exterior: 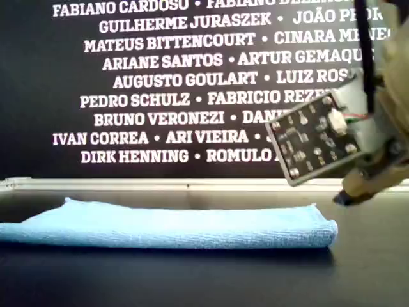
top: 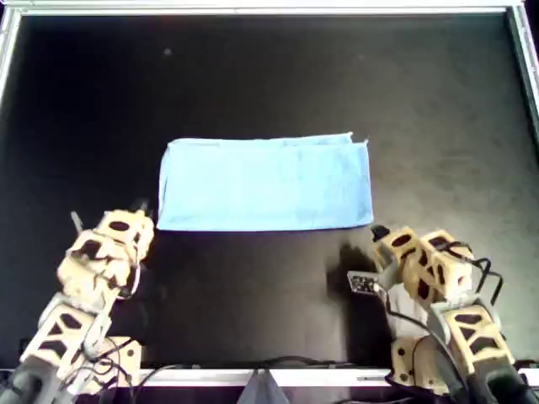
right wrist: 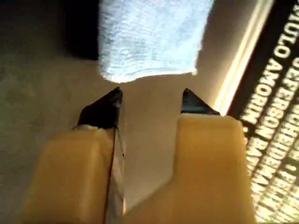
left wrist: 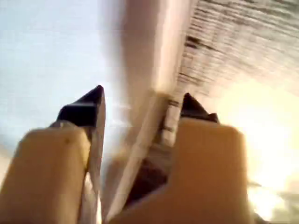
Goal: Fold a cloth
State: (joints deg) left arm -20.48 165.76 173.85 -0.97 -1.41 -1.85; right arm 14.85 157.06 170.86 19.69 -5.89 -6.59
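Lying flat mid-surface (top: 253, 84), the cloth (top: 265, 185) is folded into a long rectangle and nothing grips it. My first pincer (left wrist: 142, 100) is open with nothing between its tips, and the background is too blurred to place it. My second pincer (right wrist: 152, 100) is open too, tips just short of one cloth (right wrist: 149, 37) end. In the overhead view both arms sit below the cloth.

You're looking at a lab or demo bench: black framed tabletop (top: 253, 67), name-printed wall (exterior: 166, 83) behind
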